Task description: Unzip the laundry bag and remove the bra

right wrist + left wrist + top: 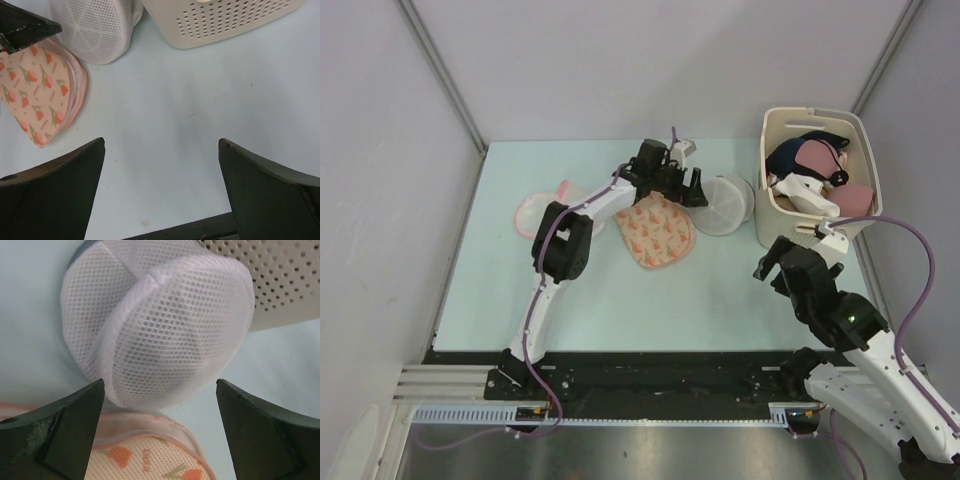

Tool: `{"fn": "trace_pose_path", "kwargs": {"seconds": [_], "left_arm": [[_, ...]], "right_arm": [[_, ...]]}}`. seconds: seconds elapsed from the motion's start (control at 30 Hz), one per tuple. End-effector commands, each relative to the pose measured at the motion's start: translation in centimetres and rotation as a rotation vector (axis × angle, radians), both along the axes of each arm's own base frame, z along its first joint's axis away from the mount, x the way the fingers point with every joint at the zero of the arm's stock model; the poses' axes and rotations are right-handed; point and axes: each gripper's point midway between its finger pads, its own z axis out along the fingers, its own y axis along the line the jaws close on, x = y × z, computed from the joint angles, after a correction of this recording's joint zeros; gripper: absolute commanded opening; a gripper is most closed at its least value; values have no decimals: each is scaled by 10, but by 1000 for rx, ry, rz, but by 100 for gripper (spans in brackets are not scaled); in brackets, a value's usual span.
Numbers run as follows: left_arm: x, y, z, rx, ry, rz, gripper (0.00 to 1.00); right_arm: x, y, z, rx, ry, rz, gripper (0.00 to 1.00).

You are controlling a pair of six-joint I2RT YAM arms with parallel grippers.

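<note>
Left claw (160, 390) wide open, mesh laundry bag (160, 325) just ahead, tulip-print fabric piece beneath, right claw (161, 145) wide open

Overhead looks down; wrist views, seemingly close, share mesh bag (155, 330).

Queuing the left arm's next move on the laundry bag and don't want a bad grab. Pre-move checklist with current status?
1. Left gripper open: ok.
2. White dome-shaped mesh laundry bag centred ahead of left gripper: ok, no contact.
3. Zipper pull on the bag located: cannot tell, none visible.
4. Pink tulip-print fabric piece clear of left gripper: not ok, its edge lies just beneath the jaws.
5. Right gripper open and empty: ok.
6. Gap between bag and beige perforated plastic basket: cannot tell.
</note>
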Motion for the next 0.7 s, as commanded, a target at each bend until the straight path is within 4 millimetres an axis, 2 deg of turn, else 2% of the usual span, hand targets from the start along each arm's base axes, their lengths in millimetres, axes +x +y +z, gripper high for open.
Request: {"fn": "trace_pose_path", "kwargs": {"seconds": [0.0,0.13,0.23,0.33,0.47,0.5,0.67], "left_arm": [[-4,-20,35,-208,-1,-121,98],[6,-17,29,-165,-14,-86,100],[13,-7,18,-91,-49,-49,100],[16,-5,21,-85,-89,-35,100],[24,-9,10,-94,-91,-14,100],[24,-11,2,-93,-76,-17,100],[19,-20,9,-149,-52,-54,100]], "right_arm": [[2,-2,12,18,-25,-32,100],[4,1,9,18,-10,-26,100],[6,5,8,27,-3,-22,100],[9,8,4,17,11,-14,100],[15,17,2,20,22,11,100],[17,19,2,20,21,15,100],[24,28,-2,23,34,34,100]]}}
